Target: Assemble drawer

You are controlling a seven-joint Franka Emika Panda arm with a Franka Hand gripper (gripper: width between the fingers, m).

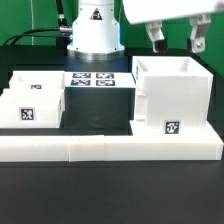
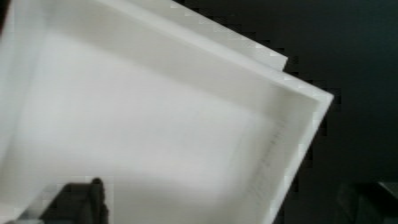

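Exterior view, arm pointing downward, tool (image 1: 176, 44) released and empty, hovering above drawer case (image 1: 172, 95)

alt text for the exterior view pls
An open gripper hangs above a tall white open-topped drawer case on the exterior view's right. A lower tagged tray sits at the left, the marker board between them, a low white wall in front.

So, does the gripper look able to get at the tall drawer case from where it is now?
Probably yes: the gripper hangs open above the drawer case, with nothing between them in either view.
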